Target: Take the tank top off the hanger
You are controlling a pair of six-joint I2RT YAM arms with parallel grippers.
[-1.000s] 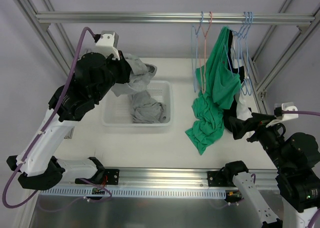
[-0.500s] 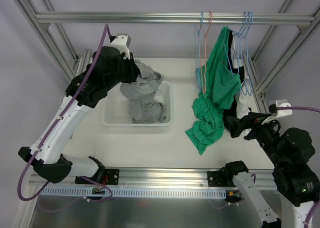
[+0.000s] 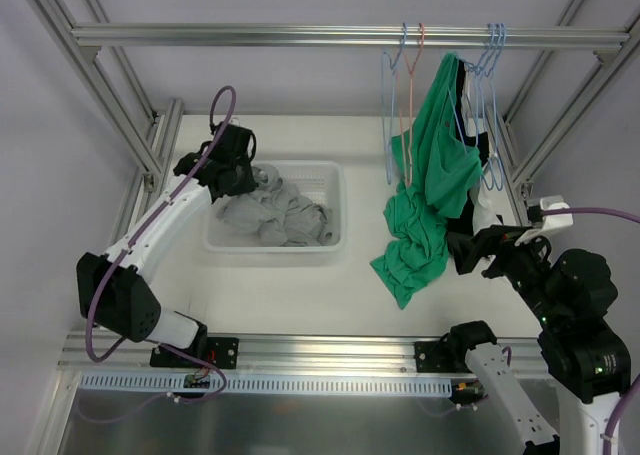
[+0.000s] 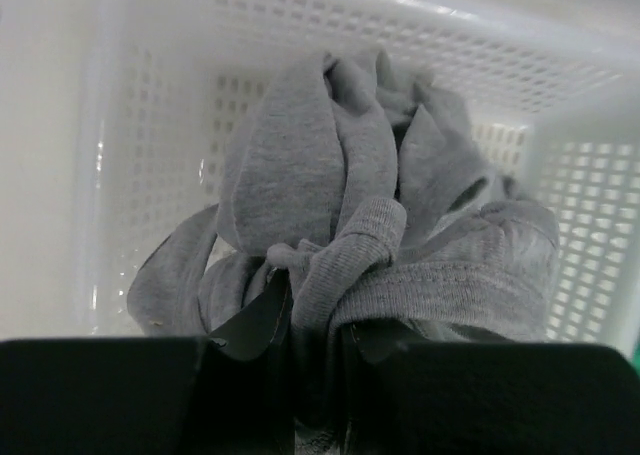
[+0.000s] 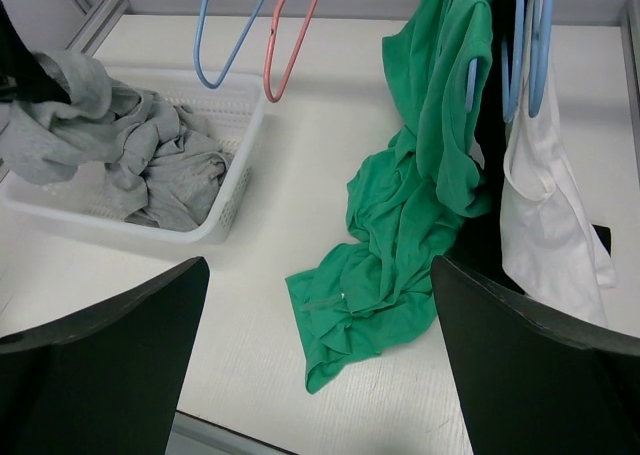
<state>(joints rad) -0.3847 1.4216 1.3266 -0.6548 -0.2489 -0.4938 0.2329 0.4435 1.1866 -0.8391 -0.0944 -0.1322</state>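
A grey tank top [image 3: 272, 211] lies bunched in the white basket [image 3: 275, 247]. My left gripper [image 3: 248, 178] is low over the basket's back left part and shut on a fold of it; in the left wrist view the grey fabric [image 4: 330, 195] is pinched between my fingers [image 4: 315, 320]. A green top [image 3: 430, 185] hangs from a blue hanger [image 3: 470, 85] on the rail, and its lower end trails on the table. My right gripper [image 3: 470, 253] is open and empty, just right of the green heap [image 5: 420, 205], with its jaws wide [image 5: 318, 265].
Empty blue and pink hangers [image 3: 405, 125] hang from the top rail [image 3: 300, 35]. More blue hangers [image 3: 492, 105] hold a white garment [image 5: 545, 215] and a black one [image 5: 490, 235] behind the green top. Frame posts stand at both sides.
My left arm has swung down from high above the basket, and the grey tank top it holds now rests in the basket. My right gripper has barely shifted.
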